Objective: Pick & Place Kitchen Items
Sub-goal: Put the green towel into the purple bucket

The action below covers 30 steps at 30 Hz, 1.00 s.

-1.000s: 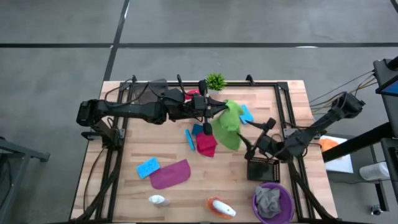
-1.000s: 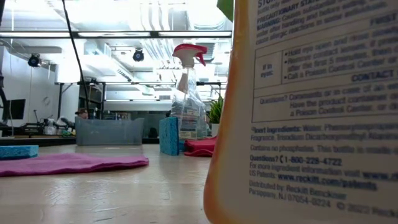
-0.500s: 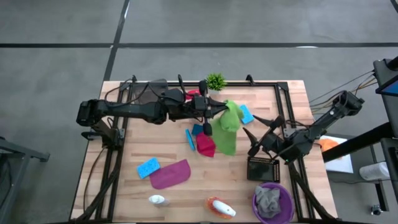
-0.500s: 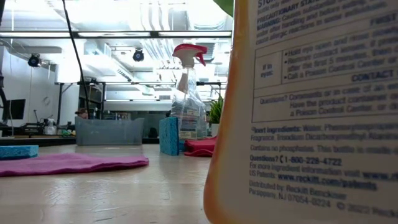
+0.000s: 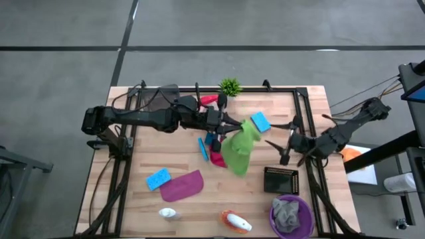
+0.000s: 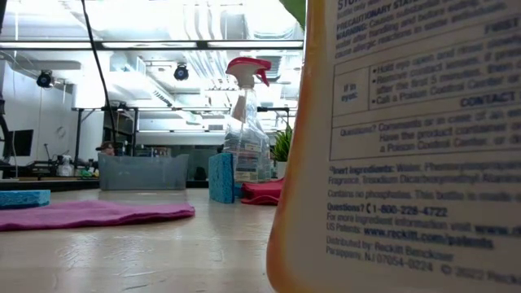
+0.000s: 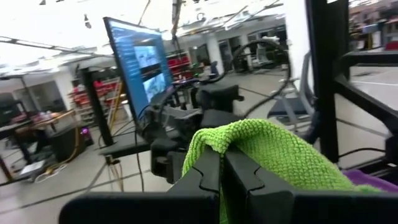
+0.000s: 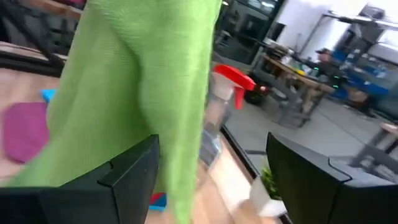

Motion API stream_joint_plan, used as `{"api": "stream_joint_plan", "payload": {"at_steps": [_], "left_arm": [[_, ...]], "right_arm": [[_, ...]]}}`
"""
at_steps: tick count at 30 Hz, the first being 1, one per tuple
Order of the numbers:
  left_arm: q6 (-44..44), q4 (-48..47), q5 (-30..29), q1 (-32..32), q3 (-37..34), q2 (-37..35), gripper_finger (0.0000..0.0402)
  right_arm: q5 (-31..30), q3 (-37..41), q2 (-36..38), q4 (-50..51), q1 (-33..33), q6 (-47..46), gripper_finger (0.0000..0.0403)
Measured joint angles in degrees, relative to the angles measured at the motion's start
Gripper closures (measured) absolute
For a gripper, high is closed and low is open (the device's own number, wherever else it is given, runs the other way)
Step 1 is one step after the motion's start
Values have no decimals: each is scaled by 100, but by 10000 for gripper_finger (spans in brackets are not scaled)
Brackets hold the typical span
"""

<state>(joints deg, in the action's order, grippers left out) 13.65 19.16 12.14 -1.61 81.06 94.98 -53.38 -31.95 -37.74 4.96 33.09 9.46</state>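
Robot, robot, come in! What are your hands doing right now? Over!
Left hand shut on green cloth, lifted over table. Right hand open, beside the cloth, holding nothing. Black rack and purple bowl sit near the right arm.

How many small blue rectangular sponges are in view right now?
3: one blue sponge beside the purple cloth, one right of the hanging green cloth, one standing on edge at centre. Others may be hidden.

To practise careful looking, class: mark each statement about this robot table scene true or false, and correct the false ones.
1. The left gripper is shut on the green cloth. True.
2. The right gripper is shut on a sponge. False: it is open and holds nothing.
3. A grey cloth lies in the purple bowl. True.
4. The purple cloth hangs in the air. False: it lies flat on the table.
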Motion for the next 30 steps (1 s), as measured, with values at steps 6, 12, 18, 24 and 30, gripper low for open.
{"api": "stream_joint_plan", "payload": {"at_steps": [6, 12, 18, 24, 30], "left_arm": [[129, 4, 167, -4, 1, 0, 401], [157, 72, 255, -4, 0, 2, 401], [273, 186, 298, -4, 2, 7, 401], [432, 260, 313, -4, 2, 53, 401], [479, 461, 289, -37, 2, 162, 401]], "right_arm": [[1255, 21, 256, 45, -209, -10, 114], [2049, 25, 29, -97, -685, -42, 114], [2833, 25, -395, -630, -1256, 6, 114], [3638, -21, -765, -1060, -1633, 71, 114], [4185, -27, -1283, -1619, -1826, 82, 114]]}}
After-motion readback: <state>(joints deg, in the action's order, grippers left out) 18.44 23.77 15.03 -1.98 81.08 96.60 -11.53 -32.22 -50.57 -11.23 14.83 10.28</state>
